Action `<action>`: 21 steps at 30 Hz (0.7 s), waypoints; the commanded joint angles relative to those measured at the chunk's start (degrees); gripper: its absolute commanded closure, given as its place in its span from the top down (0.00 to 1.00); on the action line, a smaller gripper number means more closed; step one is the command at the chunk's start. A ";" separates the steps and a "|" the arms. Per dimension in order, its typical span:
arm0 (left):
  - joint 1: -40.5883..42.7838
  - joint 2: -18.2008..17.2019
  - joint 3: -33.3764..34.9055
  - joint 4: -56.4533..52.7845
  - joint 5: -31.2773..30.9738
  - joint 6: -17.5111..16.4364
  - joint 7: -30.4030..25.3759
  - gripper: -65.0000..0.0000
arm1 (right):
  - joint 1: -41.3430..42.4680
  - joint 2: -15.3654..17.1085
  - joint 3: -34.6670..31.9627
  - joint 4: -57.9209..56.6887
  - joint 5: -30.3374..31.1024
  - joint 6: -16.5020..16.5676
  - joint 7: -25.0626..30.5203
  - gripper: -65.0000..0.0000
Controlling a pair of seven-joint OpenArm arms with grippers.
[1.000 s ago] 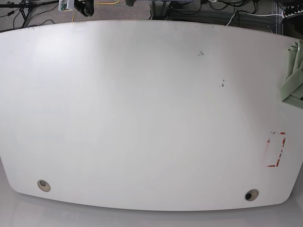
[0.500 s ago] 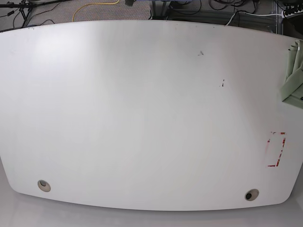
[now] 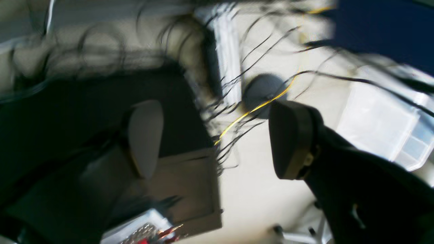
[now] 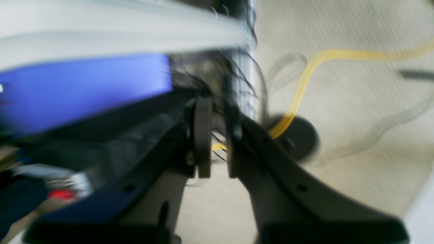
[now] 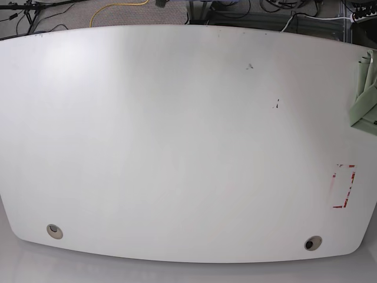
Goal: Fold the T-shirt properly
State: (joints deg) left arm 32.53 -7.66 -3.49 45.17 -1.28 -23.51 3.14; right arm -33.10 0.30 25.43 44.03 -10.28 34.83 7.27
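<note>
The T-shirt point(image 5: 366, 94) is sitting bunched at the table's point(image 5: 177, 147) far right edge in the base view, mostly cut off by the frame. It is looking soft and light, a limp knit that will sag and drag rather than hold shape, so pinching a hem corner or shoulder seam seems best. Neither arm is showing over the table. The left gripper point(image 3: 217, 139) is hanging spread wide over floor cables, gripping nothing; the right gripper point(image 4: 213, 139) is showing its jaws nearly pressed together, empty too.
</note>
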 commanded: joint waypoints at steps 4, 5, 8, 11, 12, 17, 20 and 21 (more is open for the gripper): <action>-8.14 -0.56 0.28 -13.91 -0.17 0.25 -2.04 0.69 | 5.10 3.09 0.20 -7.42 0.39 -0.76 1.30 0.10; -9.46 -0.73 0.28 -15.85 -0.17 1.57 -2.21 0.69 | 6.33 3.44 0.20 -8.47 0.39 -0.76 1.30 0.10; -13.24 -1.44 0.28 -20.68 -0.17 6.58 -2.30 0.69 | 9.59 4.67 0.20 -12.60 0.22 -0.76 1.30 0.11; -16.58 -1.44 0.37 -24.38 -0.08 8.25 -2.30 0.69 | 13.01 5.81 0.20 -16.65 -1.45 -1.03 1.30 0.11; -17.81 -1.44 0.37 -25.87 -0.08 8.25 -2.30 0.69 | 14.33 6.08 0.20 -18.14 -2.77 -1.82 1.30 0.11; -21.06 -1.44 0.37 -29.21 -0.08 9.84 -2.30 0.69 | 17.94 6.08 0.20 -22.89 -9.19 -8.15 1.30 0.11; -22.20 -1.44 0.37 -29.65 -0.08 11.16 -2.30 0.69 | 19.26 5.90 0.20 -24.38 -11.91 -10.96 1.22 0.11; -22.38 -1.44 0.37 -29.65 -0.08 11.42 -2.30 0.69 | 19.61 5.90 0.28 -24.65 -12.71 -11.66 1.13 0.11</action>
State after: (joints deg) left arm 10.28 -8.78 -3.09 15.84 -1.32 -13.08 0.60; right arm -13.82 6.04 25.54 20.34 -21.34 24.69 8.40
